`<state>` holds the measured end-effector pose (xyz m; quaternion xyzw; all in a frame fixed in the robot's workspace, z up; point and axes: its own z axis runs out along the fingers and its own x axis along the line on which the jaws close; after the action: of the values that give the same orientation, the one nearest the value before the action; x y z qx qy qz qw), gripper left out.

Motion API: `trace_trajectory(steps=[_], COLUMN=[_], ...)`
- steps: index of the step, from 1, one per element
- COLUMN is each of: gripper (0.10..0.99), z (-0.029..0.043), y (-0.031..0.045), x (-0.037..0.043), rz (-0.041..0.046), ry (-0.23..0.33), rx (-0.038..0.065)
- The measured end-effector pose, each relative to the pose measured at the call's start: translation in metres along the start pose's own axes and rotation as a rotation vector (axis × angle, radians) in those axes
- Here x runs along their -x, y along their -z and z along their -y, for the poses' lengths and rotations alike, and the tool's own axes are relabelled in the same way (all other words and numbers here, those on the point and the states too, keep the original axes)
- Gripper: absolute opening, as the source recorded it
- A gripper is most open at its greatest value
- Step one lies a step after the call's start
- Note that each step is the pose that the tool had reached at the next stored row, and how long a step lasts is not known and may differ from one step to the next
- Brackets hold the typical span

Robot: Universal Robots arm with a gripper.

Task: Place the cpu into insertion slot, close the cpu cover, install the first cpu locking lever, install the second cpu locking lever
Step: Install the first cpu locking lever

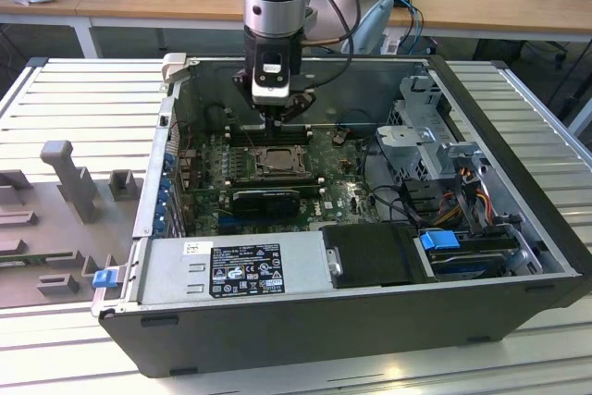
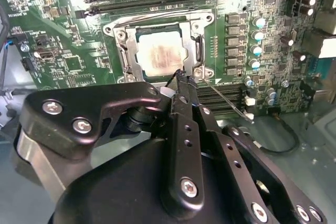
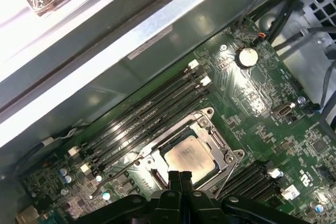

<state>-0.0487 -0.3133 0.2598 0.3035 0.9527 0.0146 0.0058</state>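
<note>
The cpu (image 2: 159,53) (image 3: 190,157) is a pale square chip lying flat in the insertion slot (image 1: 276,160) on the green board. The cpu cover (image 2: 122,51) (image 3: 206,125), a silvery frame, lies down around the chip's edges. A thin metal locking lever (image 2: 227,99) sticks out slantwise from the socket's corner. My gripper (image 2: 181,75) (image 3: 179,176) (image 1: 277,123) hangs just above the socket's edge, its two black fingers pressed together and shut on nothing. The tips sit near the corner where the lever starts.
Long black memory slots (image 3: 144,114) run along one side of the socket, and more (image 2: 220,97) on the other. The open computer case wall (image 1: 176,108) stands close behind the arm. A drive cage and cables (image 1: 444,164) fill the exterior view's right.
</note>
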Motion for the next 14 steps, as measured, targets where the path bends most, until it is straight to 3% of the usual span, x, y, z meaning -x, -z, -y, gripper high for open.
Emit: trace_trajectory(steps=[14], gripper=[0.106], z=[0.0], y=[0.0], x=[0.0], rz=[-0.0049], ry=[0.158], rx=[0.0])
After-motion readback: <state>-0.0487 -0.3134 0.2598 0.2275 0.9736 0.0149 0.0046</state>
